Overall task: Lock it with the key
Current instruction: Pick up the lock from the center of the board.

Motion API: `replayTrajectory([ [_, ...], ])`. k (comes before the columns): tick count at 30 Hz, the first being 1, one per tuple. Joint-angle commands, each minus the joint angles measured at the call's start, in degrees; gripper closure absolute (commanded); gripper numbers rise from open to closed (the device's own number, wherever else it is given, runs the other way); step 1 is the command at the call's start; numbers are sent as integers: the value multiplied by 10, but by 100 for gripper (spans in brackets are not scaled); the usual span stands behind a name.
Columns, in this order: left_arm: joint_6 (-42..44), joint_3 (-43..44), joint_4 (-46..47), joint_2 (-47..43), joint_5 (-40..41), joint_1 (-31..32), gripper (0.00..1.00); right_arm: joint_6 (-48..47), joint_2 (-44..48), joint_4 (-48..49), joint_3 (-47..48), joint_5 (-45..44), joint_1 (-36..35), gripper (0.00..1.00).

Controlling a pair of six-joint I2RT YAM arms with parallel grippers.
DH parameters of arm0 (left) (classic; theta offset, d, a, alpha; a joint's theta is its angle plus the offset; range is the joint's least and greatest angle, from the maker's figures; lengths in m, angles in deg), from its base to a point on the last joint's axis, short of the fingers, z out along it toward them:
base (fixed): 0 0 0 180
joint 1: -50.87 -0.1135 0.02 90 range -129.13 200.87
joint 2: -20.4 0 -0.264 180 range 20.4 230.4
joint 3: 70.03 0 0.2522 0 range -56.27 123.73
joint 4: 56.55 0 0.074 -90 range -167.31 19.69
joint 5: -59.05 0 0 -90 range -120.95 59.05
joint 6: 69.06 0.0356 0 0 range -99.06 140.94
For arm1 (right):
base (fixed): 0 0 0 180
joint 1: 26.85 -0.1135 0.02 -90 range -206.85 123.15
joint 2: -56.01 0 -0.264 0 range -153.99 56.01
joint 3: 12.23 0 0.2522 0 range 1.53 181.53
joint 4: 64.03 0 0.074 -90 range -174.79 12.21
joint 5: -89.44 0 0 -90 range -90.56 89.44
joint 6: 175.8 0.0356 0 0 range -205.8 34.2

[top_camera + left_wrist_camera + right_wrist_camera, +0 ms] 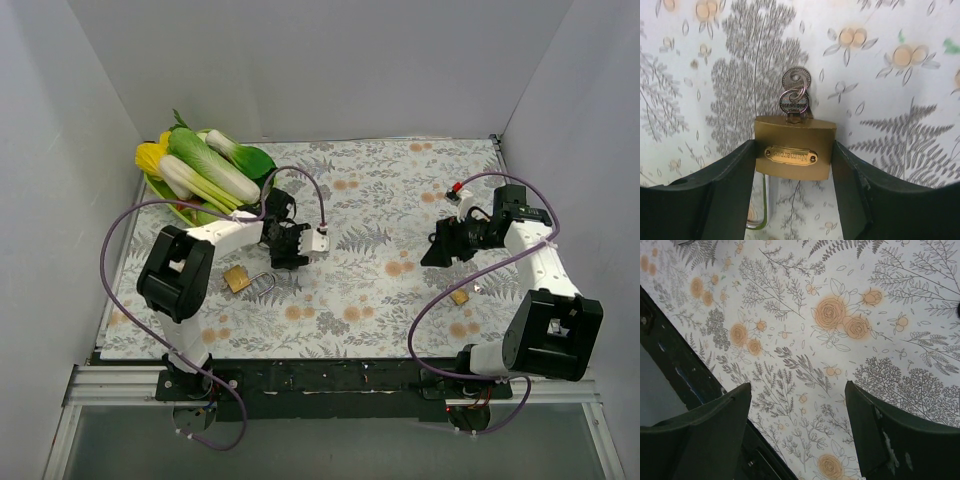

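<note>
A brass padlock (pixel 794 150) is held just over the flowered cloth, and it is not the padlock that lies in the top view. A key (pixel 794 104) sits in its keyhole on the far side, with a ring and a second key (pixel 796 79) attached. Its steel shackle (pixel 758 210) reaches toward the camera at the lower left. My left gripper (pixel 283 256) is closed on the lock just right of the shackle, and its fingers (pixel 735 190) frame the lock body. My right gripper (pixel 436 252) hangs open over bare cloth, with nothing between its fingers (pixel 720 425).
A green plate (pixel 262 160) piled with leafy vegetables and corn stands at the back left. A small brass object (pixel 460 297) lies near the right arm. White walls close in the sides and back. A black rail (pixel 330 375) runs along the near edge.
</note>
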Motion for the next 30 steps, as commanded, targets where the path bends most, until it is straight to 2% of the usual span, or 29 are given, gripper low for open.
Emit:
replayTrajectory([
  [1,-28,-4,41,-28,-11,48,98,34,-4,-3,14,60,-2,17],
  [8,-85,47,44,-64,-12,146,100,114,-15,51,-15,137,-7,16],
  [14,-135,89,54,-78,6,209,100,245,-19,176,-60,158,-54,16],
  [21,-167,119,61,-86,11,246,100,358,-17,309,-106,147,-141,20],
  [26,-187,131,67,-91,4,255,100,399,-38,367,-130,147,-157,28],
  [30,-196,137,70,-95,4,265,100,428,-46,412,-135,140,-188,29],
])
